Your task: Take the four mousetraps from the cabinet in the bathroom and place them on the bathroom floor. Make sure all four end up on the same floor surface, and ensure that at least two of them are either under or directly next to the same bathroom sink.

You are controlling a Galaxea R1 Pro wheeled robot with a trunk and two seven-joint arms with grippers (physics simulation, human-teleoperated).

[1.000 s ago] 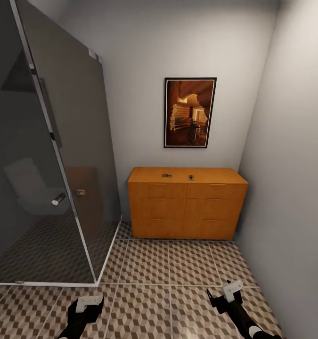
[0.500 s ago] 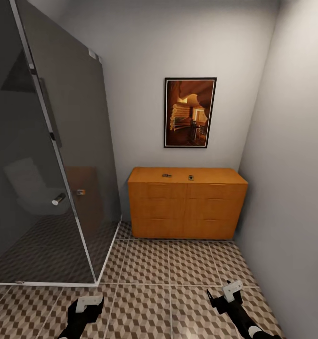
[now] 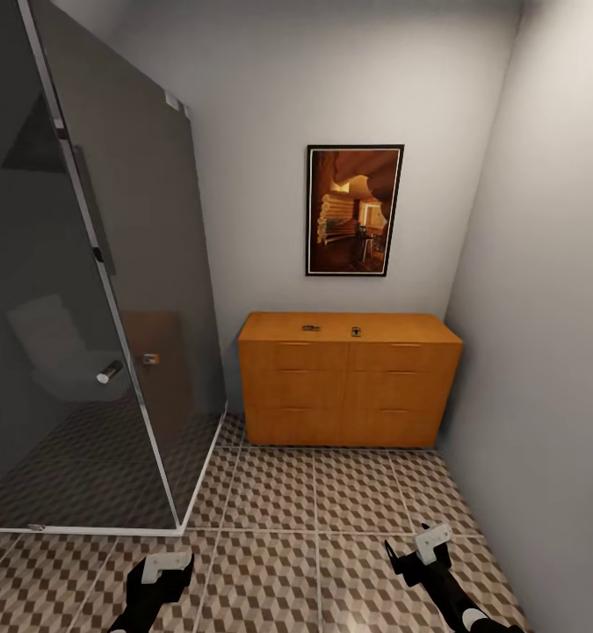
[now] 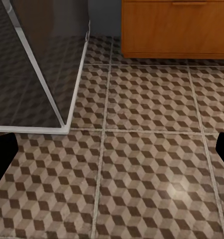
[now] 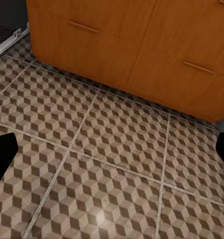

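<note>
Cabinet (image 3: 350, 378) against far wall, right of centre. Two mousetraps (image 3: 311, 328) (image 3: 356, 331) on top, near its middle, apart. Picture (image 3: 354, 210) on wall above. Shower screen (image 3: 112, 290) at left. Floor (image 3: 331, 501) in front, stretching near.

Low orange-brown wooden cabinet (image 3: 350, 378): smooth satin fronts, faint grain, thin matching bar handles. On top we see two small dark mousetraps (image 3: 311, 328), likely wood with metal wire; too small for certainty. Cube-patterned brown-beige tiled bathroom floor (image 4: 152, 164): smooth, slight sheen, soft light glare, pale matt grout. Dark smoked glass shower screen (image 3: 112, 264): glossy, reflective, polished chrome frame and knob. Pale grey walls (image 3: 243, 132): matt, plain. Black-framed amber picture (image 3: 353, 211): smooth print.
</note>
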